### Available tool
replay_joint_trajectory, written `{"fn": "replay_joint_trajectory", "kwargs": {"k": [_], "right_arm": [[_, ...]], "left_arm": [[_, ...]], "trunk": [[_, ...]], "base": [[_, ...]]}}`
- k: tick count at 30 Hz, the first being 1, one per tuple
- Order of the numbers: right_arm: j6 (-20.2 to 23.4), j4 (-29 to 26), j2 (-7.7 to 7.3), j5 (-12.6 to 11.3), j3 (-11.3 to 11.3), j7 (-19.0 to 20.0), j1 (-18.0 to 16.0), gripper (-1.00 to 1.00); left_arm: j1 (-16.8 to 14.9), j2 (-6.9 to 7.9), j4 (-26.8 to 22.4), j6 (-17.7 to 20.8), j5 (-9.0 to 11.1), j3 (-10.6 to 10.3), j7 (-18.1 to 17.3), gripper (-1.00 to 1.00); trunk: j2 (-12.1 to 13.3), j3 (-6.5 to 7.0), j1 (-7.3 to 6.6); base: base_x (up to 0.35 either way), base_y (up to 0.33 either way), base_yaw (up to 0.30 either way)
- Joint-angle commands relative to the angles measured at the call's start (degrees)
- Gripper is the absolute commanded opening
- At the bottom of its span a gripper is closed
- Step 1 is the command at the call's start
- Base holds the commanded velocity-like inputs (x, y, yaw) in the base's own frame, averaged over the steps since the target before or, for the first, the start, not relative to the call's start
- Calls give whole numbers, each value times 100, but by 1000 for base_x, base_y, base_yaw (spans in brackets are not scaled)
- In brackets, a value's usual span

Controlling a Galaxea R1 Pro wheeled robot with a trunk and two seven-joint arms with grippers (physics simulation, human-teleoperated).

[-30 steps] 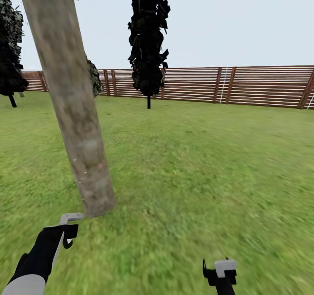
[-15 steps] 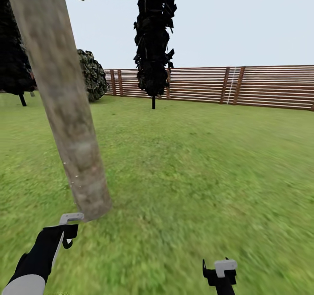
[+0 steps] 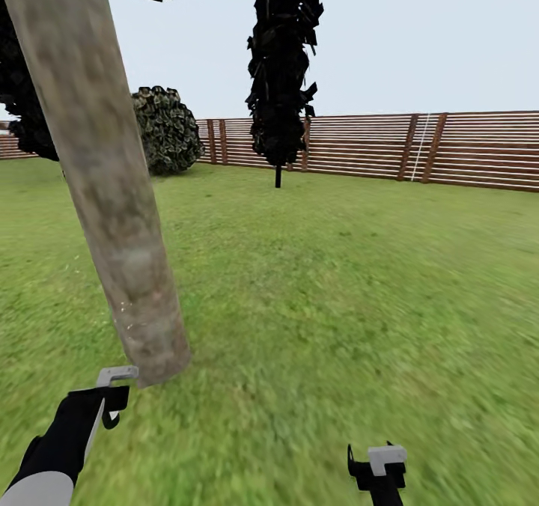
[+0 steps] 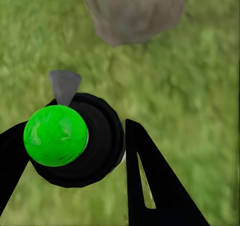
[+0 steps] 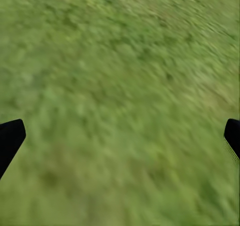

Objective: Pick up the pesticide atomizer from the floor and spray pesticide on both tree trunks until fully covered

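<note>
Trunk (image 3: 112, 191) of grey-brown bark as the landmark, thick and straight, leaning across the left part of the head view, base on the grass (image 3: 337, 304) of the garden. A few tiny white specks on the bark low down, near the base.

Just in front of the trunk base: left gripper (image 3: 112, 401), black with a pale grey piece on top. In the left wrist view, left gripper (image 4: 75, 151) closed around the atomizer (image 4: 75, 141), a black round body with a bright green ball on top and a grey pointed nozzle turned toward the trunk base (image 4: 132, 10). One black finger (image 4: 150, 186) pressed against the side of the body. Nozzle near the trunk, not touching it.

Right of the trunk and well apart from it: right gripper (image 3: 378, 465), low over the grass. In the right wrist view, two black fingertips (image 5: 10, 138) far apart at the edges, nothing between them, only blurred grass (image 5: 120, 105) below.

Behind the trunk: round dark shrub (image 3: 166, 128), then a dark narrow tree (image 3: 281, 72), then a reddish-brown slat fence (image 3: 419, 150) under a pale sky.
</note>
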Motion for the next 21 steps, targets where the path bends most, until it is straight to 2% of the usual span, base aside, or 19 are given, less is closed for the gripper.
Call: {"fn": "replay_joint_trajectory", "kwargs": {"k": [1,3,7,11,21], "right_arm": [[3,5,1,58,2,-57,-4,100],[-1,5,1,59,2,-57,-4,100],[-1,5,1,59,2,-57,-4,100],[-1,5,1,61,2,-57,-4,100],[2,5,1,62,2,-57,-4,100]], "left_arm": [[0,-1,1,14,-57,126,-56,-100],[22,23,235,-13,-73,294,-69,-100],[124,60,378,-22,-108,318,-82,-100],[184,53,382,-28,-119,304,-82,-100],[189,-12,377,-19,-108,265,-66,-100]], "trunk": [[-2,-6,1],[-2,-6,1],[-2,-6,1],[-2,-6,1],[-2,-6,1]], "base": [[241,-191,1],[241,-189,84],[220,-169,237],[40,-29,255],[261,-38,14]]}}
